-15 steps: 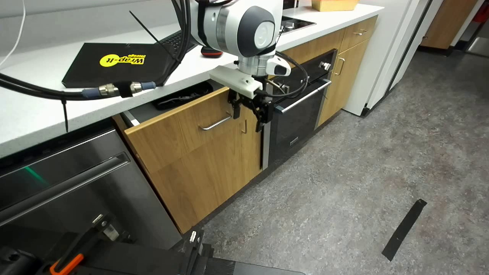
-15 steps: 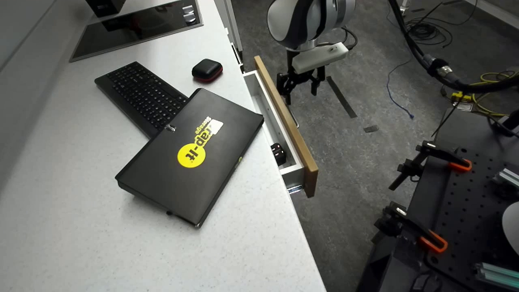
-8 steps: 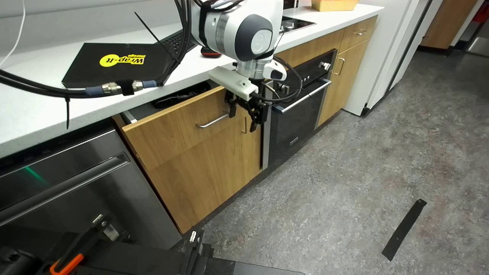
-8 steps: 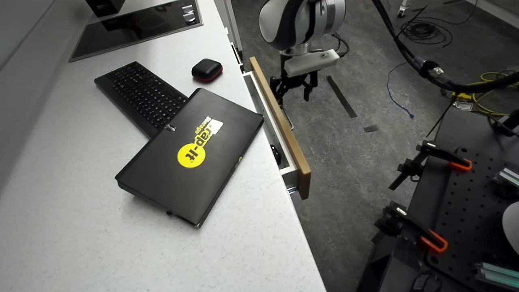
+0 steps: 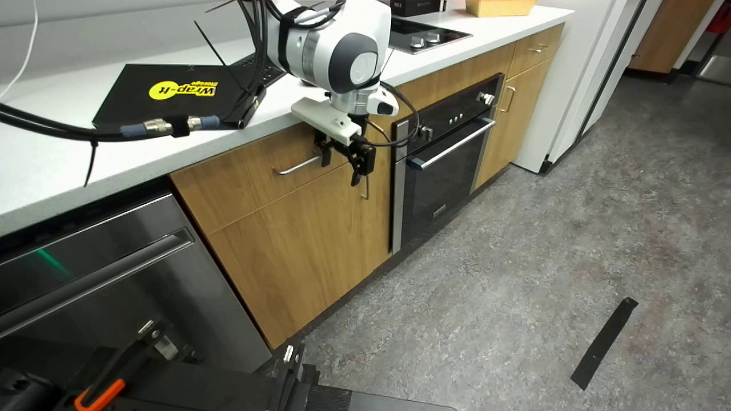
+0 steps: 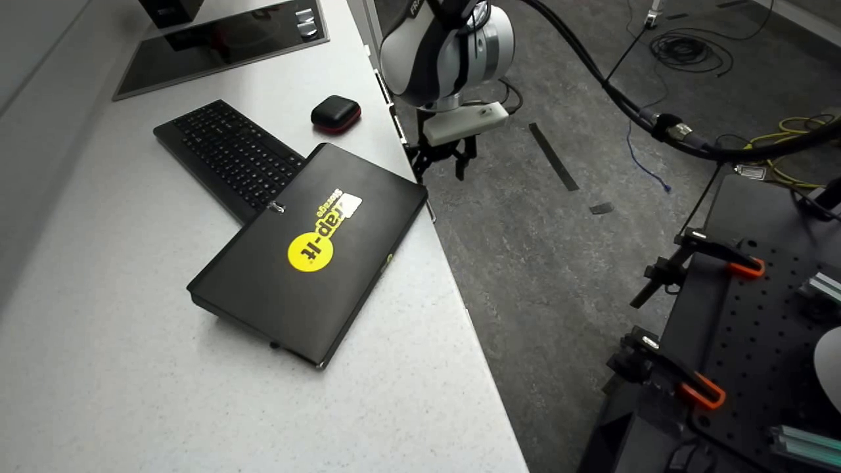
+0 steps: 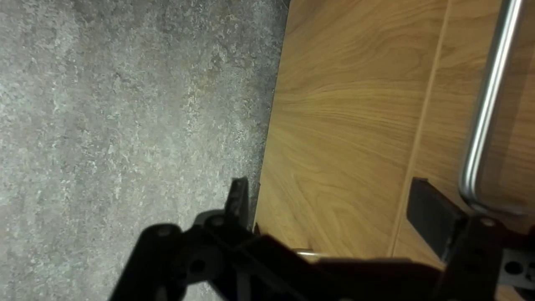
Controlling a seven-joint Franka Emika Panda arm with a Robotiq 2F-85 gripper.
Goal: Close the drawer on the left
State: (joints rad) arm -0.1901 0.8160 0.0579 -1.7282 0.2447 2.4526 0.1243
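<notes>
The drawer (image 5: pixel 228 185), with its light oak front, sits shut under the counter edge, level with the cabinet door below. No inner walls show. Its silver bar handle (image 5: pixel 300 165) also shows large at the right of the wrist view (image 7: pixel 487 104). In an exterior view only a bit of the handle (image 6: pixel 431 211) peeks out past the counter. My gripper (image 5: pixel 341 171) points down at the handle's oven-side end. In the wrist view my gripper (image 7: pixel 329 184) is open with nothing between its fingers. One finger is close against the drawer front; I cannot tell whether it touches.
The black oven (image 5: pixel 451 154) with its steel handle is beside the gripper. The cabinet door's vertical handle (image 5: pixel 366 187) is just below it. The grey appliance panel (image 5: pixel 114 268) is on the drawer's other side. A black box (image 6: pixel 315 256), keyboard (image 6: pixel 230 154) and small case (image 6: pixel 336 113) lie on the counter.
The drawer stood partly open one second ago and has slid in under the counter. My gripper has moved toward the counter along with the drawer front, staying open.
</notes>
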